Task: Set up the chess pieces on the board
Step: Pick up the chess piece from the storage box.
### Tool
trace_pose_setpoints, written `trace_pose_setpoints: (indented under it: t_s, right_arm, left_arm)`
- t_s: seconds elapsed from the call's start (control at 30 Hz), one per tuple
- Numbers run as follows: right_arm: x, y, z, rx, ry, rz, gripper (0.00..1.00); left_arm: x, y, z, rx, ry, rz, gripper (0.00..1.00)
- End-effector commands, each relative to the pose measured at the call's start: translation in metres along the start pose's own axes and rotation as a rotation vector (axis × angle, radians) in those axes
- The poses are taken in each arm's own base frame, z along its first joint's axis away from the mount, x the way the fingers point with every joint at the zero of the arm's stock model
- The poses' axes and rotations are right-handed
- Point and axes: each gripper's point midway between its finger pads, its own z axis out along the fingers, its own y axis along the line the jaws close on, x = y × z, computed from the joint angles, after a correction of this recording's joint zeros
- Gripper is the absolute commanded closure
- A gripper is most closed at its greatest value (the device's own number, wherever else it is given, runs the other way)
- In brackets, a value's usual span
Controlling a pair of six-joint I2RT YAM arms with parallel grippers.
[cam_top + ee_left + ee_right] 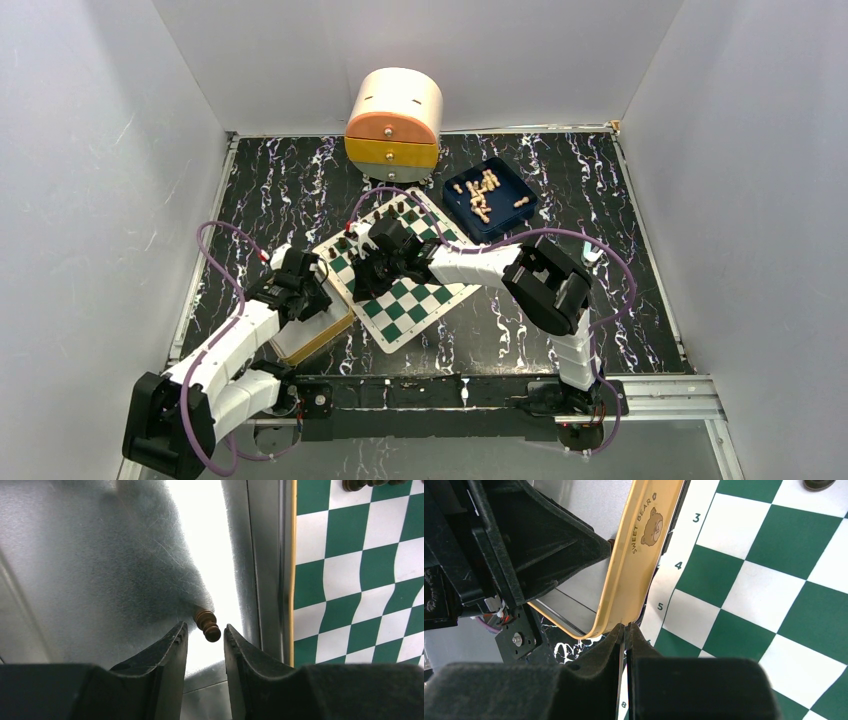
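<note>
The green-and-white board (415,290) lies at an angle in the middle of the table. Several dark brown chess pieces (385,213) stand along its far left edges. In the left wrist view one dark piece (208,625) lies on the shiny floor of the tan-rimmed tray (100,555). My left gripper (205,628) is open just around that piece's head, with a gap on each side. My right gripper (626,627) is shut on nothing by the tray's tan rim (639,565), right beside the board's numbered edge (674,565).
A blue tray (500,225) with several pale pieces sits at the back right of the board. Behind the board stands a round wooden drawer box (393,120). White walls close the table on three sides. Both arms crowd the board's left corner.
</note>
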Motion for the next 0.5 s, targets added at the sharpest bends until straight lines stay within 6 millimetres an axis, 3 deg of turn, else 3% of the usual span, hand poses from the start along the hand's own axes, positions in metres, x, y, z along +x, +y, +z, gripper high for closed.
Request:
trace_pose_setpoints:
  t_s: [0.0,0.47]
  right_arm:
    - [-0.023,0.0136,-0.0095,-0.034,-0.071,-0.044,0.86]
    - [-0.0234,0.013,-0.0088,-0.033,-0.068,-0.05,0.86]
  left_arm:
    - [-0.01,-0.0038,-0.0028,-0.011,-0.012,0.009,0.68]
    - [-0.0094,-0.0071,-0.0029,0.006,-0.004,0.022,0.76]
